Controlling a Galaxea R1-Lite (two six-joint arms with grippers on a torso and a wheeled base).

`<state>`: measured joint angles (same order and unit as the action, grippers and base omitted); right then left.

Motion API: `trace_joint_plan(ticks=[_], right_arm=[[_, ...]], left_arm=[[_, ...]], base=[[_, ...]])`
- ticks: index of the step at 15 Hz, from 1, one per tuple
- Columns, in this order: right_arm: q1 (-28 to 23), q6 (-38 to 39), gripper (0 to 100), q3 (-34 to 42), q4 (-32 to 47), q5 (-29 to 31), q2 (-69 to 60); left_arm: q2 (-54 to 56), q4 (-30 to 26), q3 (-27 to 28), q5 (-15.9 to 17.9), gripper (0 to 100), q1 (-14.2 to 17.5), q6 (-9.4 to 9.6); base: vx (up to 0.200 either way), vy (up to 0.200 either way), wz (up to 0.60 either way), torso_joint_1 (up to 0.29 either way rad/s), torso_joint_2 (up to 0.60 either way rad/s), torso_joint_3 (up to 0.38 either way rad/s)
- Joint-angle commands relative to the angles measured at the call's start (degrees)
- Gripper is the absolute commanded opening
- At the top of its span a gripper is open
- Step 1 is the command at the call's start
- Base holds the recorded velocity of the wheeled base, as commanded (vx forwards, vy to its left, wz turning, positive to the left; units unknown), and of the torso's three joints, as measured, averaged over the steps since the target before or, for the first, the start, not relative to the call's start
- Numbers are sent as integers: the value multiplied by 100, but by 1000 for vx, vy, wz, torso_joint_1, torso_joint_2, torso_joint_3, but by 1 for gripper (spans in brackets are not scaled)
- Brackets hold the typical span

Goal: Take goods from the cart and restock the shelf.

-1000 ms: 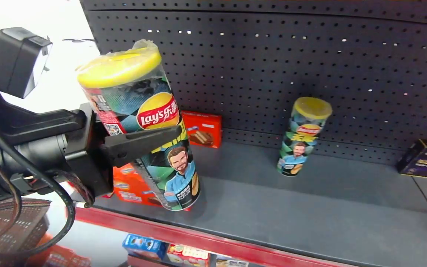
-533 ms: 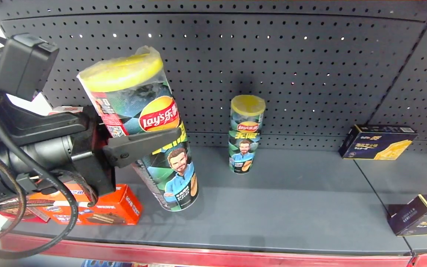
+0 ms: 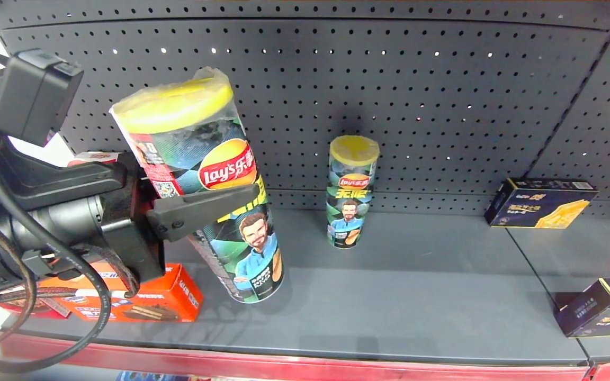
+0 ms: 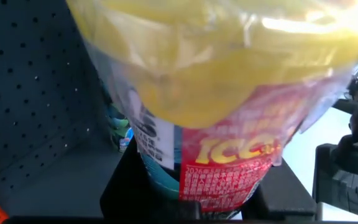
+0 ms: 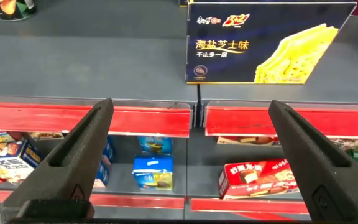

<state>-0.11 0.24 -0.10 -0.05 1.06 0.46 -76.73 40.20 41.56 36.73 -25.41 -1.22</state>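
**Status: one can held at the shelf, one can already on the shelf**

**Count.** There are two chip cans. The held can (image 3: 204, 159) is clamped by the left gripper (image 3: 231, 198), with the fingers closed on its middle. It leans top-left over the front left of the shelf (image 3: 416, 307). Whether its base touches the board cannot be told. The second can (image 3: 350, 193) stands upright at the back, against the pegboard (image 3: 416, 95). One orange box (image 3: 146, 301) lies at the front left, just beside the held can. There are two dark boxes: one at the back right (image 3: 540, 203) and one at the front right (image 3: 599, 307).

**View differences.** The left wrist view looks down on the held can's yellow lid (image 4: 229, 68), which is under clear film, and shows a red label panel. The right wrist view shows the right gripper (image 5: 190, 107) with its fingers (image 5: 79, 155) spread wide and nothing between them. It faces the shelf's red front rail (image 5: 148, 118), a dark box (image 5: 266, 43) and a lower tier holding blue boxes (image 5: 154, 171) and a red box (image 5: 253, 177).

**Labels.** Both cans carry a red-and-yellow logo, a cartoon man and a code square. The dark boxes carry a picture of yellow crackers and some print.
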Motion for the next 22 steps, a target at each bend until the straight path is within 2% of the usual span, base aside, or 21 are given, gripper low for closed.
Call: trace_joint_plan(ticks=[1, 7, 8, 9, 10, 11, 13, 14, 16, 18, 19, 20, 22], right_arm=[[-7, 2, 100, 1, -4, -1, -2], [2, -42, 100, -34, 40, -62, 6], [64, -77, 100, -263, 66, -168, 112], [134, -42, 100, -869, 66, -299, 437], [292, 178, 100, -1880, 269, -510, 1527], [380, 292, 100, -2583, 242, -581, 2564], [626, 301, 100, -2979, 260, -1038, 3294], [758, 345, 100, -3075, -21, -1143, 3935], [1118, 292, 100, -2873, -1507, -1319, 5007], [1285, 301, 100, -2943, -2570, -1328, 6001], [1294, 318, 100, -3049, -2896, -1372, 6378], [1294, 292, 100, -3242, -3106, -1486, 6879], [1303, 116, 100, -3717, -3115, -1794, 7328]], left_arm=[[9, -4, -16, -8, 0, 0, -1], [26, 31, -60, 18, 0, 27, -10], [0, 5, 10, -8, 0, 88, -28], [0, -4, 1, 1, 0, 132, -45], [0, -4, -34, -17, 0, 132, -45], [-9, -4, -34, -8, 0, 150, -45], [-26, 23, 1, -17, 0, 167, -54], [0, 23, -69, -17, 0, 167, -54], [9, 14, -86, -17, 0, 167, -54], [26, 23, -157, 1, 0, 167, -54], [35, 23, -201, 10, 0, 167, -71], [79, 31, -271, 18, 0, 159, -186], [105, 31, -289, 18, 0, 150, -212]], base=[[0, 0, 0, 0, 0, 0], [0, 0, 0, 0, 0, 0], [0, 0, 0, 0, 0, 0], [0, 0, 0, 0, 0, 0], [0, 0, 0, 0, 0, 0], [0, 0, 0, 0, 0, 0], [0, 0, 0, 0, 0, 0], [0, 0, 0, 0, 0, 0], [0, 0, 0, 0, 0, 0], [0, 0, 0, 0, 0, 0], [0, 0, 0, 0, 0, 0], [0, 0, 0, 0, 0, 0], [0, 0, 0, 0, 0, 0]])
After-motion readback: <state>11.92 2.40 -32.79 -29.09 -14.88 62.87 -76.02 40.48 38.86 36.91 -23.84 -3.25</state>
